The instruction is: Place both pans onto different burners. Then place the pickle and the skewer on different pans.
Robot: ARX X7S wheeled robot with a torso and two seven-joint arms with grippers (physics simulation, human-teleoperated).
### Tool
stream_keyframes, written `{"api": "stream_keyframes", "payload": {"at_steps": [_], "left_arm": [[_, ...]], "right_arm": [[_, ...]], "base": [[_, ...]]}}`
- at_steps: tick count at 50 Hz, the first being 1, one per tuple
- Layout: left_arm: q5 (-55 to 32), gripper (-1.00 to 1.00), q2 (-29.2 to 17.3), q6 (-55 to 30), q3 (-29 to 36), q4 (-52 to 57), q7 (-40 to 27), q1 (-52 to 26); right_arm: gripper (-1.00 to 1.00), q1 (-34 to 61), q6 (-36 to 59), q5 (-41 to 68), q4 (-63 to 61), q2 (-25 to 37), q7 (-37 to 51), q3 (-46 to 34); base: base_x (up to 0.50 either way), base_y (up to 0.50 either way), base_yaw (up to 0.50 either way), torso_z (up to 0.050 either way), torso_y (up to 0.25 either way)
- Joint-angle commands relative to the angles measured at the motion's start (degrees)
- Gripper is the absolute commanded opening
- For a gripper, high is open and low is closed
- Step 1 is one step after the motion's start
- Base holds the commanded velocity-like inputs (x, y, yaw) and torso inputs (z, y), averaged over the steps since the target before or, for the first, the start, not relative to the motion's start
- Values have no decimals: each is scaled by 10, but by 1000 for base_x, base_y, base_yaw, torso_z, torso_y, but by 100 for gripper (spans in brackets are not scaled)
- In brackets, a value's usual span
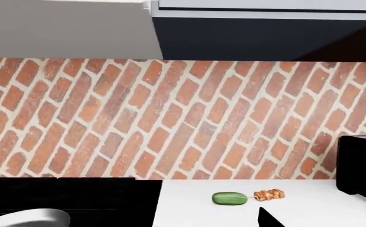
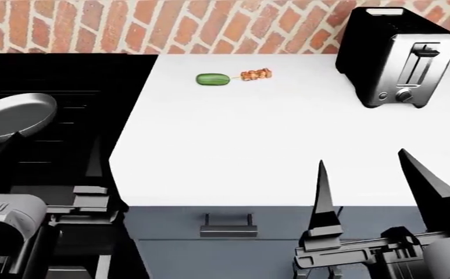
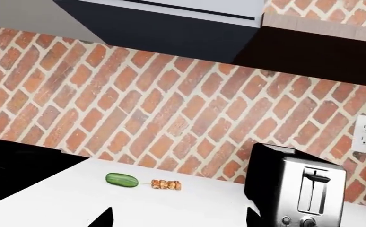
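right gripper empty, fingers spread, over counter's near edge | left gripper low over stove, grip unreadable | grey pan on stove | pickle just beside skewer, far by brick wall

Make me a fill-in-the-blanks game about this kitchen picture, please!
1. The green pickle lies right beside the ____.
2. The wall behind the white counter is made of ____.
3. The shiny toaster has a ____ top.
4. The right gripper holds ____.

Missing words: skewer; bricks; black; nothing
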Motion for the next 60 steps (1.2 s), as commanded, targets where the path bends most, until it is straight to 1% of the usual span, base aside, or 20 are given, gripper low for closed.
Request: {"api": "stream_keyframes", "payload": {"at_steps": [1, 6, 10, 13, 17, 20, 22, 26, 29, 31, 37, 44, 48, 53, 60], "left_arm": [[5, 100, -3, -1, 9, 3, -4, -4], [9, 100, -2, 0, 15, 2, -2, -4], [7, 100, 2, -9, 26, -4, -3, -20], [-5, 100, 16, -33, 42, -28, -4, -67], [-32, 100, 48, -95, 79, -62, -9, -180], [-46, 100, 79, -124, 103, -102, 0, -246], [-52, 100, 104, -142, 118, -136, 8, -290], [-52, 100, 148, -169, 145, -209, 27, -367], [-50, 100, 169, -184, 157, -250, 36, -408], [-44, 100, 181, -189, 163, -280, 43, -429], [-23, 100, 211, -189, 174, -379, 62, -471], [-14, 100, 230, -189, 182, -446, 81, -496], [-11, 100, 237, -193, 188, -466, 86, -508], [-9, 100, 240, -198, 191, -474, 85, -515], [-14, 100, 235, -199, 186, -468, 81, -512]], "right_arm": [[100, 4, -2, 1, 0, -5, 0, -5], [100, 4, -2, 9, 0, -14, 0, -4], [100, -7, 12, 45, 12, -36, -8, 24], [100, 8, -6, 90, 47, -48, -47, 36], [100, 61, -36, 199, 123, -63, -150, 64], [100, 91, -41, 271, 190, -82, -219, 80], [100, 110, -40, 314, 236, -98, -263, 92], [100, 154, -14, 381, 311, -130, -321, 111], [100, 178, 9, 414, 357, -152, -350, 118], [100, 178, 12, 430, 401, -170, -379, 122], [100, 149, -1, 471, 522, -217, -457, 135], [100, 139, 14, 512, 601, -260, -505, 143], [100, 132, 25, 530, 630, -272, -527, 144], [100, 125, 29, 540, 649, -280, -542, 145], [100, 110, 15, 537, 647, -276, -545, 149]], "base": [[0, -500, 0, 0, 0], [0, -252, 0, 0, 0], [0, 0, 0, 0, 0], [0, 0, 0, 0, 0], [0, 0, 0, 0, 0], [0, 0, 0, 0, 0], [0, 0, 0, 0, 0], [0, 0, 0, 0, 0], [0, 0, 0, 0, 0], [0, 0, 0, 0, 0], [0, 0, 0, 0, 0], [0, 0, 0, 0, 0], [0, 0, 0, 0, 0], [475, 0, 0, 0, 0], [500, 0, 0, 0, 0]]}}
